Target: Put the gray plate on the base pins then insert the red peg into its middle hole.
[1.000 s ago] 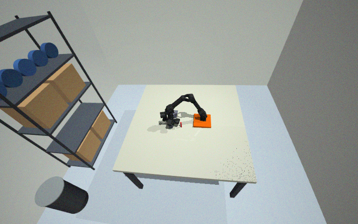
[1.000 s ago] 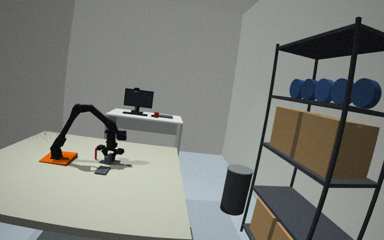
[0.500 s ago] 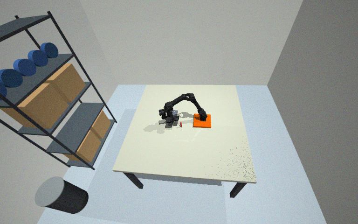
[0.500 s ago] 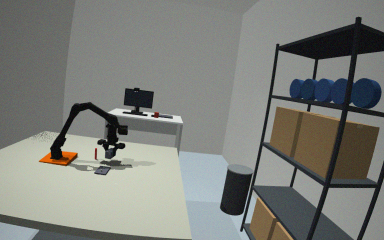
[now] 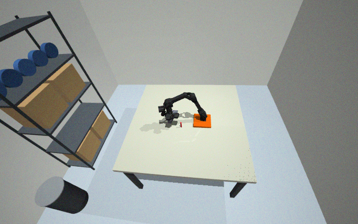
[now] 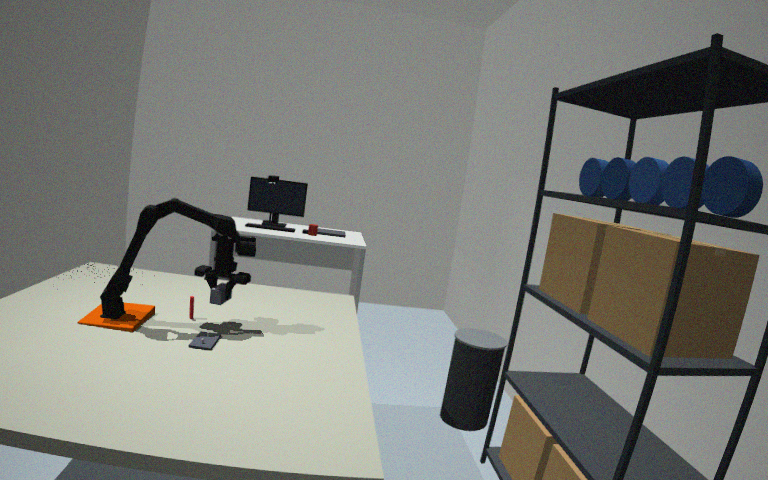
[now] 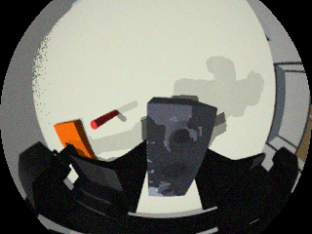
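Note:
My gripper (image 5: 172, 116) (image 6: 219, 285) (image 7: 169, 141) is shut on the gray plate (image 6: 217, 296) (image 7: 168, 117) and holds it up off the table, with its broad face toward the wrist camera. The gray base (image 5: 175, 111) (image 6: 198, 344) lies on the table, lower than the plate and apart from it. Small pin shapes show on it in the exterior view; it is not visible in the wrist view. The red peg (image 5: 181, 124) (image 6: 191, 307) (image 7: 105, 119) stands upright on the table, apart from the gripper. The plate's holes are not clear in the frames.
The arm stands on an orange block (image 5: 202, 124) (image 6: 144, 314) (image 7: 74, 134) near the peg. The table (image 5: 184, 158) (image 6: 283, 396) carries the arm's shadow. A shelf rack with boxes, a bin (image 5: 75, 198) (image 6: 471, 384) and a desk with a monitor (image 6: 277, 196) stand away from the table.

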You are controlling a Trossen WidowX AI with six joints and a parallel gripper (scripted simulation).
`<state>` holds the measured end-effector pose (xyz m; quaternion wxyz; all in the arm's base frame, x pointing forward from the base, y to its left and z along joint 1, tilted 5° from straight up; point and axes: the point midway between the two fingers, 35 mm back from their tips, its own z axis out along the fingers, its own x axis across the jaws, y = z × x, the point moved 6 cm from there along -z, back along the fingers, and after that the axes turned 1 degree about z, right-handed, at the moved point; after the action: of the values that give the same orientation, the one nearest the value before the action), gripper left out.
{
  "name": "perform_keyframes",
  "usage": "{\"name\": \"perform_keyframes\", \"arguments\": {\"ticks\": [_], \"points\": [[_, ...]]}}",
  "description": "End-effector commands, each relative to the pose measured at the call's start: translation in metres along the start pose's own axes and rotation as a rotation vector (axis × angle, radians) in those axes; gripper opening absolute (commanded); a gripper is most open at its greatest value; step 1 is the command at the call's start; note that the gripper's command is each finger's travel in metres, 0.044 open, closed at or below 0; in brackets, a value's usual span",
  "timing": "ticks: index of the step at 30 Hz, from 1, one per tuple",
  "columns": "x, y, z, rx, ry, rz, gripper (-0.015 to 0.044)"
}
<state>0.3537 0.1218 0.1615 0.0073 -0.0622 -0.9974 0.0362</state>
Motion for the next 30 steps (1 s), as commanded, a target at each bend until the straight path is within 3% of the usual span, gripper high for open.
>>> {"name": "perform_keyframes", "arguments": {"ticks": [1, 12, 30], "points": [[0.002, -0.001, -0.016, -0.007, -0.009, 0.004, 0.0000], [0.009, -0.006, -0.046, -0.007, -0.009, 0.004, 0.0000], [-0.010, -0.048, -0.023, -0.005, -0.011, -0.039, 0.0000]]}}
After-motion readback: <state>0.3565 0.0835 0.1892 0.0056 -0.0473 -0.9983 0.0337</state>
